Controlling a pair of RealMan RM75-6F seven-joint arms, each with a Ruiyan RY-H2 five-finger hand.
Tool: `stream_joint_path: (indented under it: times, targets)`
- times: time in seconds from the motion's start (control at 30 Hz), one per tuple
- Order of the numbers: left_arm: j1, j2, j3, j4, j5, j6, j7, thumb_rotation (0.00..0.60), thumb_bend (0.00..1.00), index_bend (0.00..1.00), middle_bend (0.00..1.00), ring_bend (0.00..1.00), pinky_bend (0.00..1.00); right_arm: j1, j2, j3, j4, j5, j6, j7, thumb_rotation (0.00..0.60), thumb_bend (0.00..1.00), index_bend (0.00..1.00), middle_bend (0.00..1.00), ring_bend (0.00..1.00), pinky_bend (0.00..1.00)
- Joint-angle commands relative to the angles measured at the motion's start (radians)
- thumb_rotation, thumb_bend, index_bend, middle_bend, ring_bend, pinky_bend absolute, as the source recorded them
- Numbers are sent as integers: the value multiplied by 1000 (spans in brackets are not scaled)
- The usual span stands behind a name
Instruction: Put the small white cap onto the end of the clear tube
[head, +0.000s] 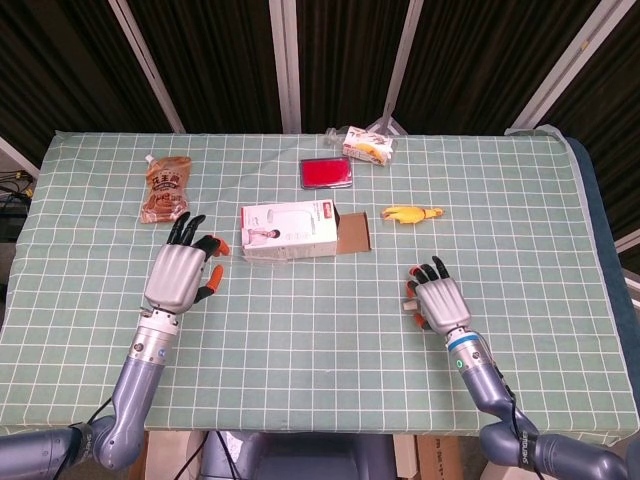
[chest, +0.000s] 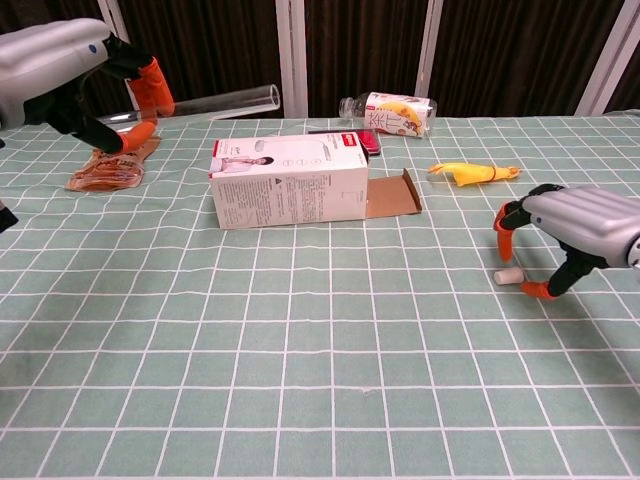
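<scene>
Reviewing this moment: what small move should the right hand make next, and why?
Probably close the fingertips on the small white cap. In the chest view the right hand hangs over the cap, which lies on the table between two orange fingertips, not yet gripped. The left hand already holds the clear tube up, waiting.
</scene>
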Motion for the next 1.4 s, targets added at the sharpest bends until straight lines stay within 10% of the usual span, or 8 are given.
stream_joint_path:
  times: [0.03, 1.4]
  targets:
    - [1, 2, 2, 3, -1, 0, -4, 600, 709, 500, 504, 104, 0, 3, -1, 0, 1, 14, -1, -12, 600, 321, 479, 240, 167, 2]
    - [4, 20, 11, 13, -11, 6, -43, 600, 709, 503, 510, 104, 0, 29, -22, -23, -2, 82, 19, -91, 600, 407, 535, 254, 167, 2]
